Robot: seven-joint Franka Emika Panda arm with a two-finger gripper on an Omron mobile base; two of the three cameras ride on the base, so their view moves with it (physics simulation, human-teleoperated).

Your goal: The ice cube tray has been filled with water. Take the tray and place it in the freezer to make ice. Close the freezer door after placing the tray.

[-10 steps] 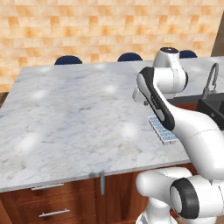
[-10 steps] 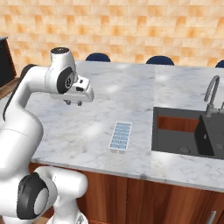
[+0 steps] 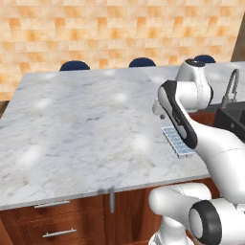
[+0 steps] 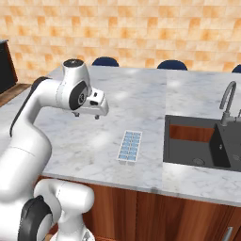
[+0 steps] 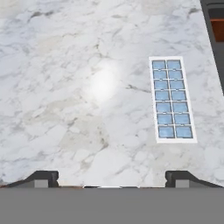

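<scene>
The ice cube tray (image 4: 129, 146) lies flat on the marble counter (image 4: 141, 101) near its front edge, left of the sink; it is white, with two rows of pale blue water cells (image 5: 172, 99). It also shows beside the arm in the left base view as the tray (image 3: 177, 142). My gripper (image 4: 86, 115) hovers above the counter, up and to the left of the tray, pointing down. It is open and holds nothing. In the hand view the gripper (image 5: 112, 178) has its tips wide apart, with the tray ahead and to the right. The freezer is out of view.
A dark sink (image 4: 197, 141) with a curved faucet (image 4: 228, 101) is set into the counter right of the tray. Blue stools (image 3: 74, 66) stand along the far edge. Wooden drawers (image 3: 52, 233) sit under the counter front. A dark appliance (image 4: 4, 66) stands at far left.
The arm and hand have shifted slightly to the right, toward the tray. The tray has not moved, and the gripper stays open.
</scene>
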